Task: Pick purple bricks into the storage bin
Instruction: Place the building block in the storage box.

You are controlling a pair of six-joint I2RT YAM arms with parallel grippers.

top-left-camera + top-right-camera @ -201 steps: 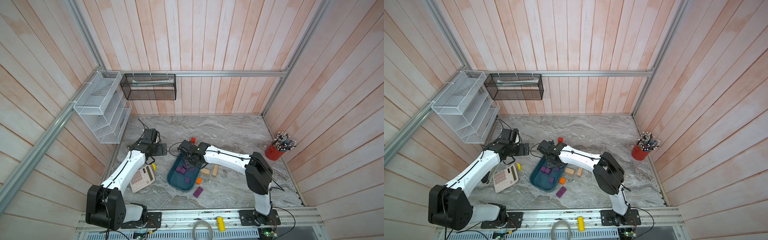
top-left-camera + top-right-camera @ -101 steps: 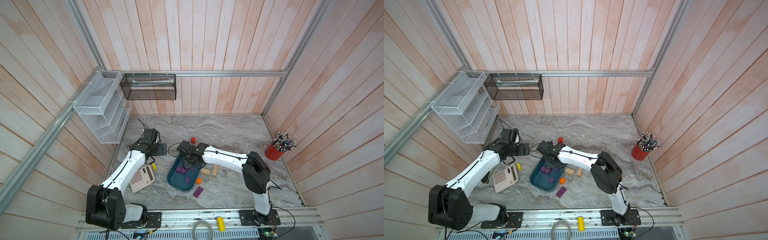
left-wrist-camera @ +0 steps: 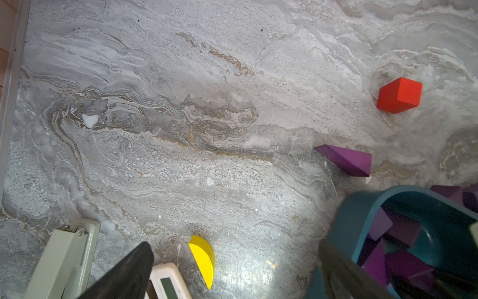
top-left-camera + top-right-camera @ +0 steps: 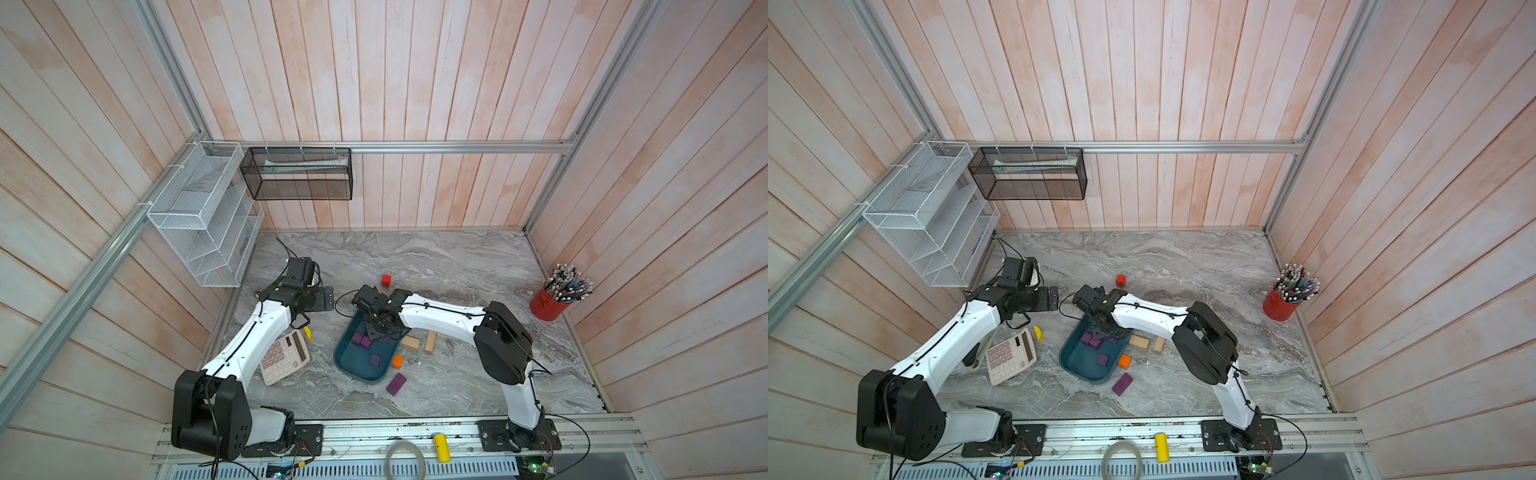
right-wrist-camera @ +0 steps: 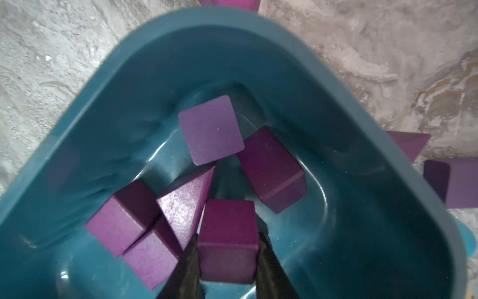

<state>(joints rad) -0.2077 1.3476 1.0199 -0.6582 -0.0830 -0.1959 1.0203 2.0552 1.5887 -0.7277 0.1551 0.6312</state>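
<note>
The right arm [image 4: 440, 318] clamps its jaws on a brick [image 5: 229, 233] low inside the bin [image 5: 103, 116], likely for a bounce-free release, while the left arm [image 4: 257, 332] hangs left, jaws apart, above the tabletop [image 4: 457, 266].

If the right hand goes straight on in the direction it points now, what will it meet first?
The right hand, shut on a dark-purple cube brick, points down into the shallow teal-blue plastic storage bin. Its bare floor seems first, close beside the purple wedge brick; depth is unclear.
</note>
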